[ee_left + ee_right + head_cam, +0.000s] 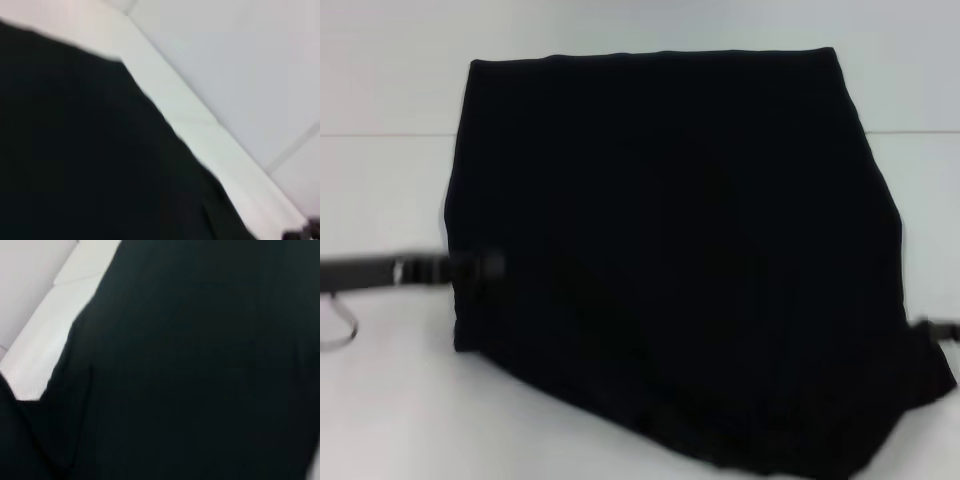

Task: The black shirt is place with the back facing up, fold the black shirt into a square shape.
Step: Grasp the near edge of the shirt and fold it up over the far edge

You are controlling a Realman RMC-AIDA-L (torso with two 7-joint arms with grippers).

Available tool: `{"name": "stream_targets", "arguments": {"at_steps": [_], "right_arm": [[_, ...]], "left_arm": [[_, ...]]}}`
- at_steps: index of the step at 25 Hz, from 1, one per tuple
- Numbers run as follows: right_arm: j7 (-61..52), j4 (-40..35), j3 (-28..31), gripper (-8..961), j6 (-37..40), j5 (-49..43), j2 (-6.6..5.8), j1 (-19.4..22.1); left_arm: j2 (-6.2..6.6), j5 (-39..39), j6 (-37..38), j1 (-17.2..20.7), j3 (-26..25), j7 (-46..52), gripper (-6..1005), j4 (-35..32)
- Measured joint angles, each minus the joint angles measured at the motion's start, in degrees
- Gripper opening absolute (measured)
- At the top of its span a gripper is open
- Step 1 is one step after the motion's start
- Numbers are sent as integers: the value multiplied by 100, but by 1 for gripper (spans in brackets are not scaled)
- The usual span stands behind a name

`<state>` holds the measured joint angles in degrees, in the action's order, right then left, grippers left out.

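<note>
Plain white flat counter [390, 400]. Large plain black cloth shirt [670, 260] held spread over it, covering most of the middle; far edge straight, near edge rumpled, slanting toward the right-hand near corner.

Shirt [670, 260] held spread over the middle of the table [390, 400], left gripper [470, 268] placed at its left edge, right gripper [935, 330] at its right edge.
</note>
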<state>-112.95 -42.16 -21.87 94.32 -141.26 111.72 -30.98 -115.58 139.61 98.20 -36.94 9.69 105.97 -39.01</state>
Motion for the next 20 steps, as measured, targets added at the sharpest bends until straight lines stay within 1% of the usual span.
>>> {"name": "stream_targets", "arguments": {"at_steps": [2,4,8,13,16,20], "right_arm": [[-84,144,-14,2,-299,-1,-27,-294],[-169,299,-32,2,-625,-1,-77,-573],[-283,555,-42,3,-1282,23,-176,-1085],[-359,874,-85,3,-2203,30,-275,-1670],[-363,1003,-160,3,-2741,38,-281,-1951],[-331,1228,-254,2,-3477,57,-243,-2292]], "left_arm": [[121,-155,-504,-294,-25,96,21,354],[173,-297,-908,-528,-19,163,21,576],[183,-575,-1708,-889,3,304,21,766],[205,-946,-2749,-1162,20,335,21,943],[206,-1116,-3286,-1285,29,285,21,1026],[192,-1316,-4042,-1466,35,94,21,1203]]}}
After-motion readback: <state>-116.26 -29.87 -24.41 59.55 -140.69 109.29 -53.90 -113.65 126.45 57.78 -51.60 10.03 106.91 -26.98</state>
